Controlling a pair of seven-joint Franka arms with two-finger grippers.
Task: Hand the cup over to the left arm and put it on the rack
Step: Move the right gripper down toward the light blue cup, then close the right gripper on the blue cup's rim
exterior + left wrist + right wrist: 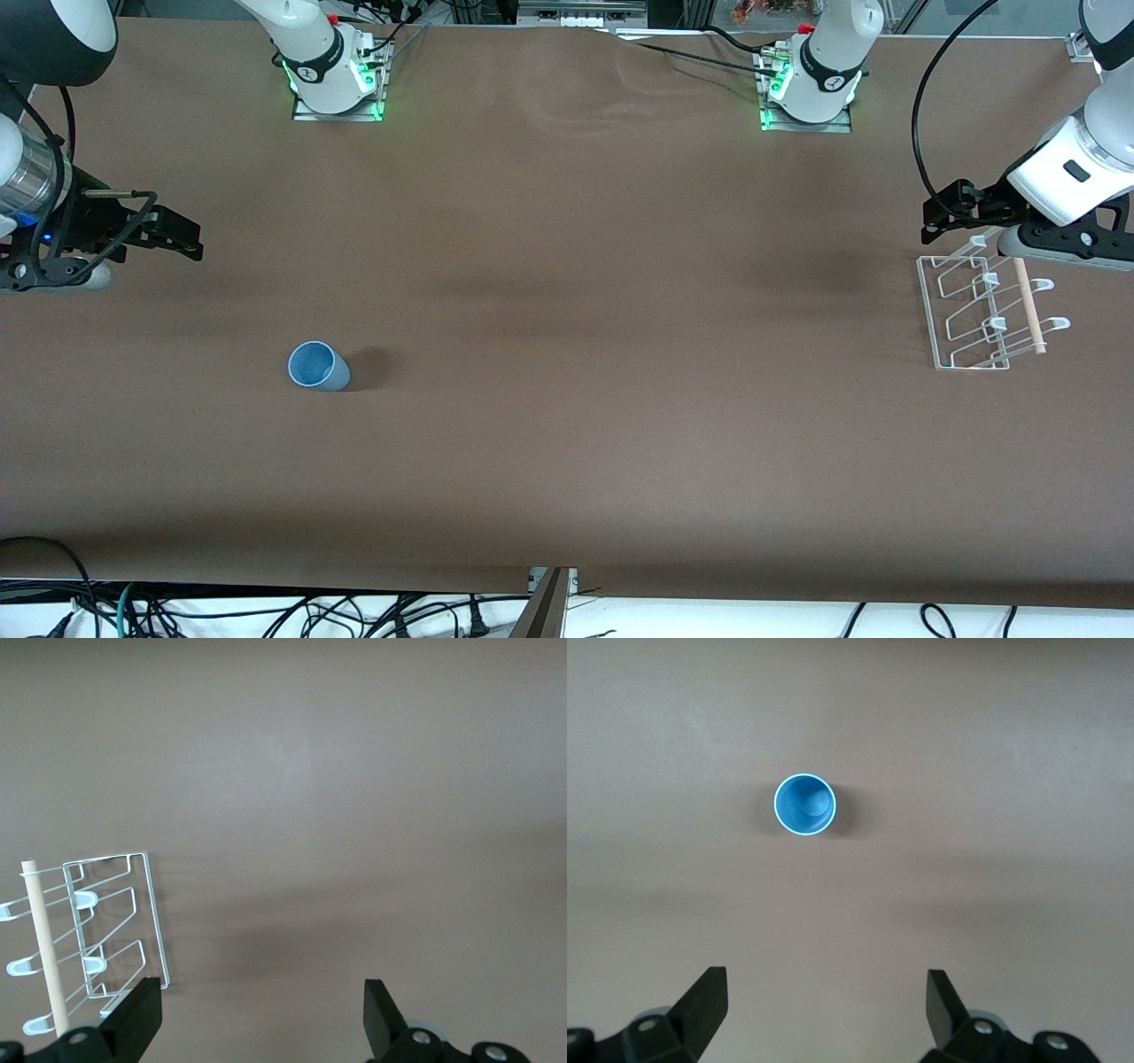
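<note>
Right hand [182, 237]: black two-finger hand at the left edge of the front view, hanging over bare bench toward the right arm's end, fingers [704, 1001] spread wide with nothing between them. In the right wrist view the small light-blue plastic cup [805, 805] stands upright, mouth up, well apart from the fingertips. In the front view the cup [317, 366] sits in the lower left part of the frame, nearer to the front camera than the right hand and alone on the brown bench [567, 425].

Left hand [950, 213]: black two-finger hand at the right edge of the front view, held above the bench just beside the upper end of the rack, fingers [140, 1014] spread and holding nothing.

The white-wire rack [970, 315], with white hooked pegs and a light wooden rod [1029, 306] across it, stands toward the left arm's end of the bench, at centre right of the frame. The left wrist view shows the rack [115, 921] and rod [46, 948] at its lower left, close to one fingertip.
</note>
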